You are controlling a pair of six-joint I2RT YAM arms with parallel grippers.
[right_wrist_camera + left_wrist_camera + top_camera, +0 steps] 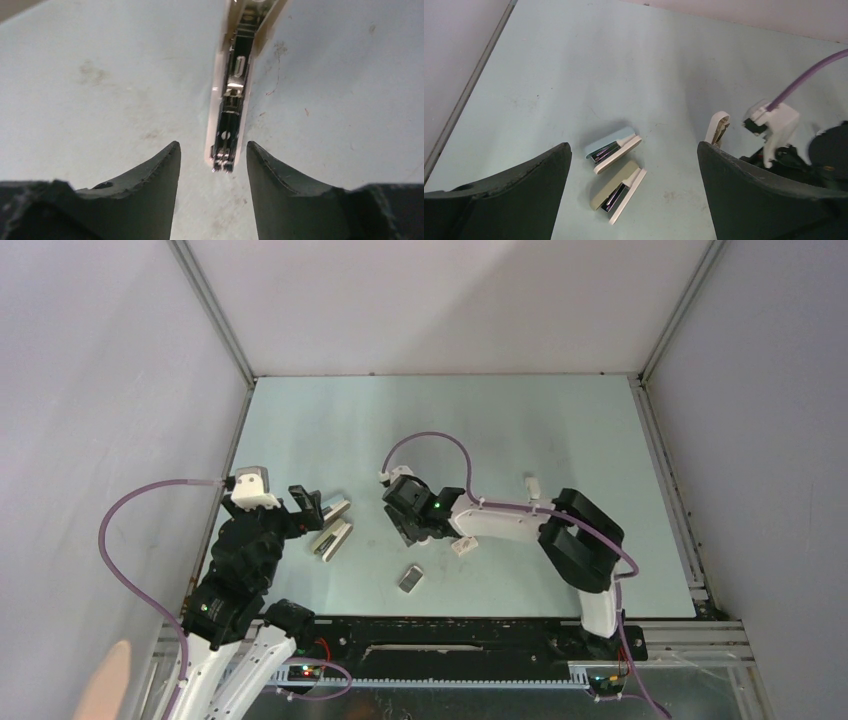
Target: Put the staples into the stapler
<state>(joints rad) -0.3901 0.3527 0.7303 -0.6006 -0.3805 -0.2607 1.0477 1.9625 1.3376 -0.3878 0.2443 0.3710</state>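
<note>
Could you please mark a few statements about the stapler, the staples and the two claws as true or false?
1. The left claw is open and holds nothing. True.
2. The staples are gripped in the right claw. False: they lie on the table, apart from both claws.
3. The stapler shows its metal channel, and its end sits between the right claw's fingers. True.
4. The blue-topped stapler is stacked on the olive-topped stapler. False: they lie side by side on the table.
</note>
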